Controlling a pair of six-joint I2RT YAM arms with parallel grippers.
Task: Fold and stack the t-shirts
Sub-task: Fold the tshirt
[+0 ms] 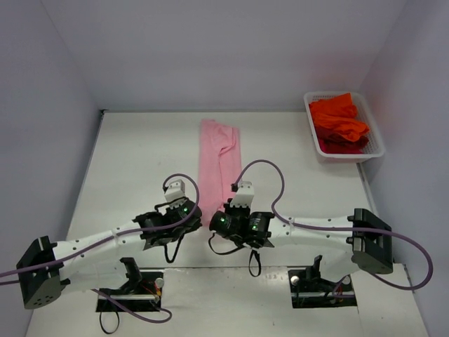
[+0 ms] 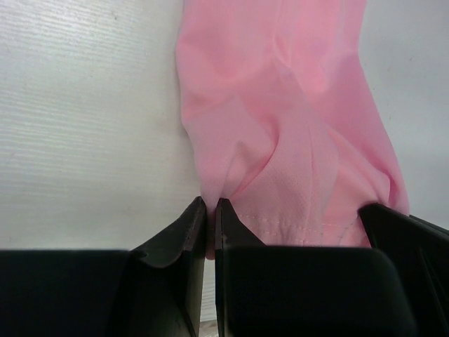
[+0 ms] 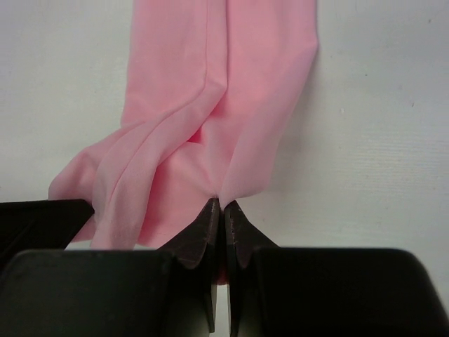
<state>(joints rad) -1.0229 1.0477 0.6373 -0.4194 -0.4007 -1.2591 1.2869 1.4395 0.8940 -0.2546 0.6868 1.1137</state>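
as the left gripper (image 2: 210, 205) and right gripper (image 3: 223, 205) each pinch a near corner of the pink t-shirt (image 1: 217, 158) | shirt: narrow strip on the table (image 1: 140, 161) | step: likely the crosswise fold | next: lift both corners level, carry to far end

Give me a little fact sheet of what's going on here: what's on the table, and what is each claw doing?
pink t-shirt: folded into a long narrow strip, lying on the table
left gripper: shut on the strip's near left corner
right gripper: shut on its near right corner
orange-red t-shirts: crumpled heap in the white basket, far right
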